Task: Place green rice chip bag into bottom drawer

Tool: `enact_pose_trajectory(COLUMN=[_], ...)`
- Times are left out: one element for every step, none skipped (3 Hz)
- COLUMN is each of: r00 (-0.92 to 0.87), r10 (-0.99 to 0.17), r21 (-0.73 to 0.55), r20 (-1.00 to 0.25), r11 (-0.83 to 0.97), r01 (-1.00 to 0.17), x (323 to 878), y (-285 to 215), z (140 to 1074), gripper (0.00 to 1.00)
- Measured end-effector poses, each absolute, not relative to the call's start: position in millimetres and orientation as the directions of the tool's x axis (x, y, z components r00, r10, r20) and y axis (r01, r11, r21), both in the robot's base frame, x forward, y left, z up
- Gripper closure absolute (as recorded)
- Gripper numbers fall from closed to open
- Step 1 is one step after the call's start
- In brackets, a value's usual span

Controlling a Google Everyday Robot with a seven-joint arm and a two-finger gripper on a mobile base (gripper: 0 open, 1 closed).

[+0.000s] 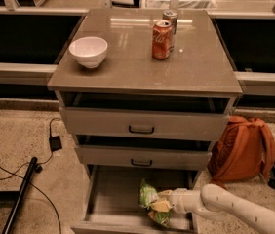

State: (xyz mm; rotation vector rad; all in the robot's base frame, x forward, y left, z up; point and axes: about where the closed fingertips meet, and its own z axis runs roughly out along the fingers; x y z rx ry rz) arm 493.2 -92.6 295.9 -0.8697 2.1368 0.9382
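The green rice chip bag (148, 197) is a crumpled light-green foil bag over the right part of the bottom drawer (113, 195), which is pulled open and shows a flat grey floor. My gripper (160, 206) reaches in from the lower right on a white arm and is opening to let go of the bag. The bag is low inside the drawer; I cannot tell whether it touches the floor.
The two upper drawers (141, 126) with dark handles are slightly open. On the cabinet top stand a white bowl (88, 51) and two soda cans (162, 39). An orange backpack (242, 149) leans right of the cabinet. Cables and a black pole (20, 191) lie left.
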Motion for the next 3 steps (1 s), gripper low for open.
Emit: enact_pose_trajectory(r00=[-0.605, -0.609, -0.609], r10=[-0.286, -0.283, -0.283], r21=[0.386, 0.386, 0.386], r20=[-0.743, -0.741, -0.741], r11=[0.555, 0.562, 0.562], r01=[-0.737, -0.731, -0.731], x=[496.8, 498.0, 498.0], y=[-84.9, -84.4, -84.3], z=[288.3, 286.8, 286.8], gripper=[0.38, 0.15, 0.00])
